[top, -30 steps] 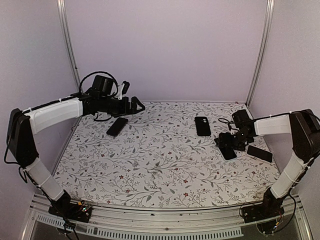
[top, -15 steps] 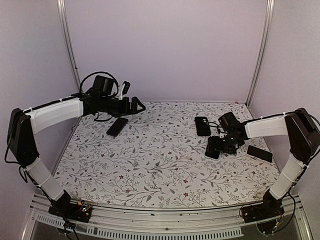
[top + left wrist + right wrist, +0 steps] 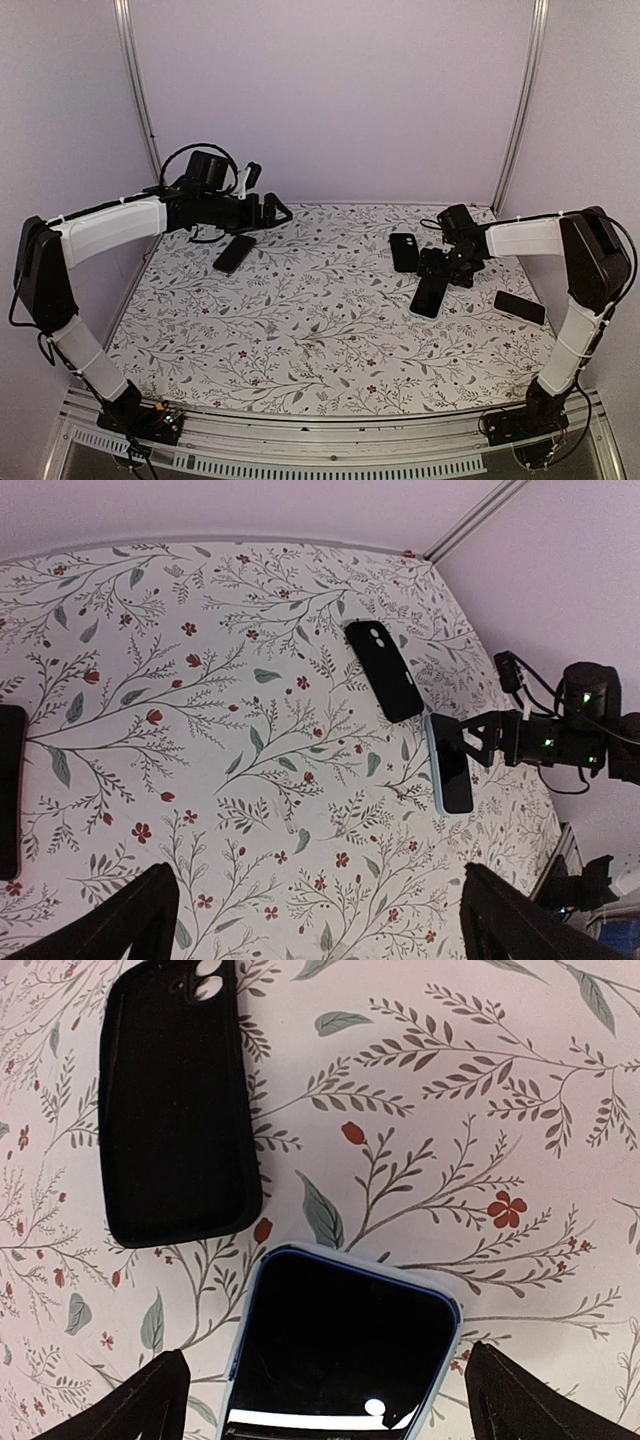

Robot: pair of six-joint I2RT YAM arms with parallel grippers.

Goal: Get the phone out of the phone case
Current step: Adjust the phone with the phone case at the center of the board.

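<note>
A phone in a pale blue phone case (image 3: 340,1350) lies screen up on the flowered table, seen too in the top view (image 3: 430,296) and the left wrist view (image 3: 450,777). My right gripper (image 3: 345,1405) (image 3: 441,268) is open, low over the phone's far end, one finger on each side and neither visibly touching. My left gripper (image 3: 320,930) (image 3: 268,211) is open and holds nothing, raised at the back left, far from the cased phone.
An empty black case (image 3: 175,1100) (image 3: 404,252) lies just beyond the cased phone. A bare dark phone (image 3: 233,254) lies under the left arm, another (image 3: 519,307) near the right edge. Walls and metal posts close in the table.
My right arm has swung left and toward the back, and the cased phone has shifted left with it. The left arm has not moved.
</note>
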